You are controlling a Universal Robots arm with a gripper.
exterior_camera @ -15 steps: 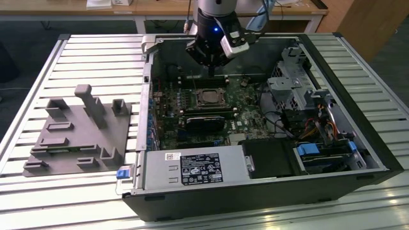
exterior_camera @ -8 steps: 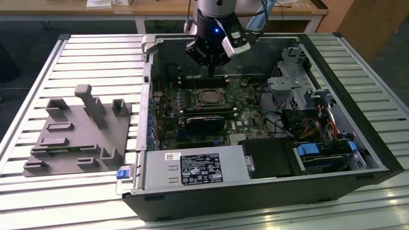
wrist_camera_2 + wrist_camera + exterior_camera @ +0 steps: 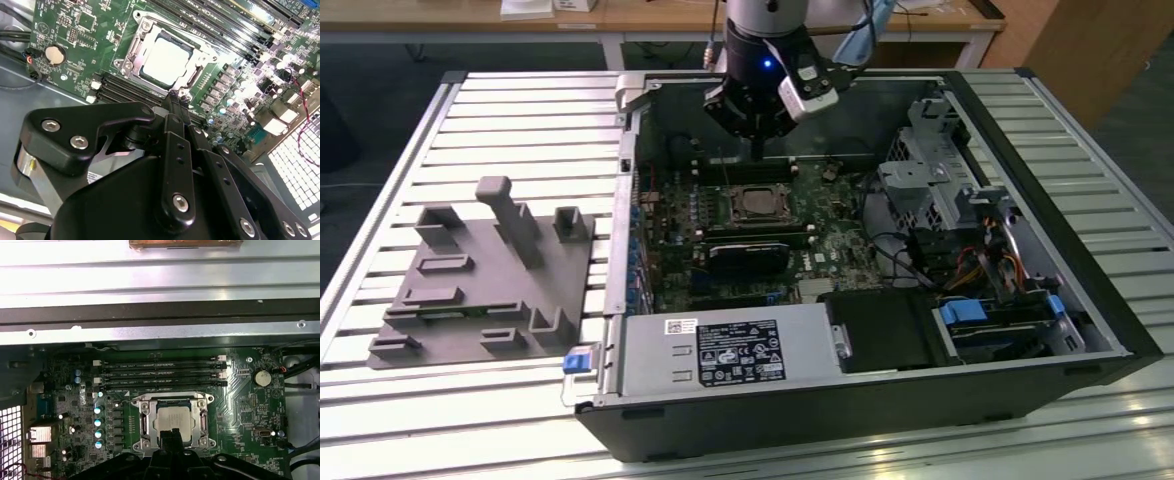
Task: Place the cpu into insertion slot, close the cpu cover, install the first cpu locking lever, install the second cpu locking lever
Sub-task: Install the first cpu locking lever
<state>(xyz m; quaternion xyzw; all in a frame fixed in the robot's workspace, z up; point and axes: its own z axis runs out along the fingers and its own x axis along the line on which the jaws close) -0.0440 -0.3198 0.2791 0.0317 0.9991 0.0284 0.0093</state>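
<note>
Just beside the flat, square, silver-tan cpu (image 3: 162, 62), slim black tool (image 3: 174, 97), closed.

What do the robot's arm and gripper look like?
The arm is a silver-grey tube ending in a black wrist with a small blue light. The gripper is matte black: angular linkage plates, silver screw heads, slim fingers. A pale camera box sits beside the wrist.

Silver-tan cpu (image 3: 176, 419) flat in the insertion slot (image 3: 172, 403), metal cpu cover (image 3: 145, 423) down around it
</note>
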